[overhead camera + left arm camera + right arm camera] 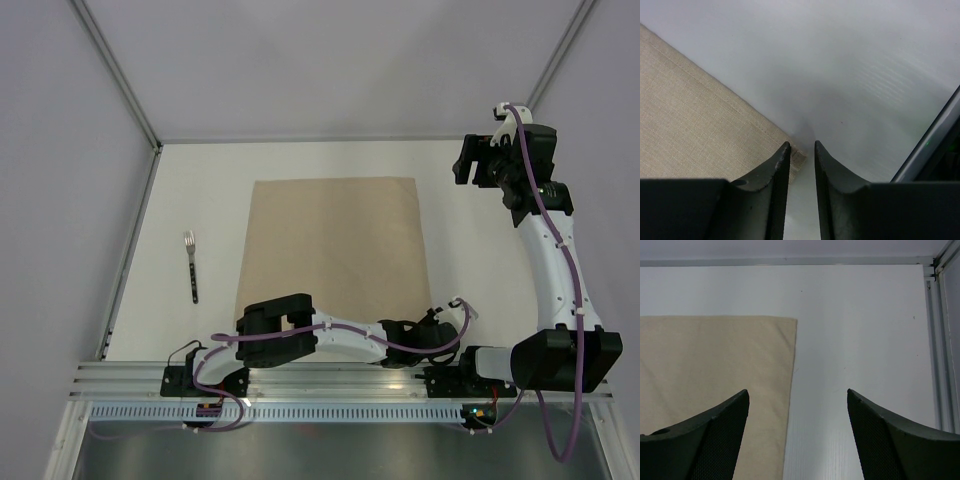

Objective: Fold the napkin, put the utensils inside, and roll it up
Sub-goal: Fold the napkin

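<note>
Plainly, the napkin (335,245) lay flat and unfolded in the middle of the white counter (480,250), its edges roughly square to the counter's. The fork (190,266) lay well apart to its left, prongs toward the back, with nothing touching it. The left arm reached across the near edge, and the left gripper (802,146) sat low at the napkin's near right corner. Its jaws stood a narrow slit apart with the hemmed tip of the corner just at the slit, and I saw no clamp on the cloth. The right gripper (797,391) hung above the counter beyond the far right corner, spread wide and grasping nothing.

To my eye the fold had not begun. The risk was the thin bite: with only the corner's tip between the jaws, the cloth could slip free on the lift. The fingertips could also scrape the counter and shove the corner into a wrinkle. One corner raised alone could drag the napkin askew and give a crooked fold.

There was good room to the right and behind the napkin, where bare counter showed. It was tight on the near side, where the cloth's edge ran close to the left arm and the metal rail (330,375). On the left, the fork sat between the napkin and the counter's side edge.
</note>
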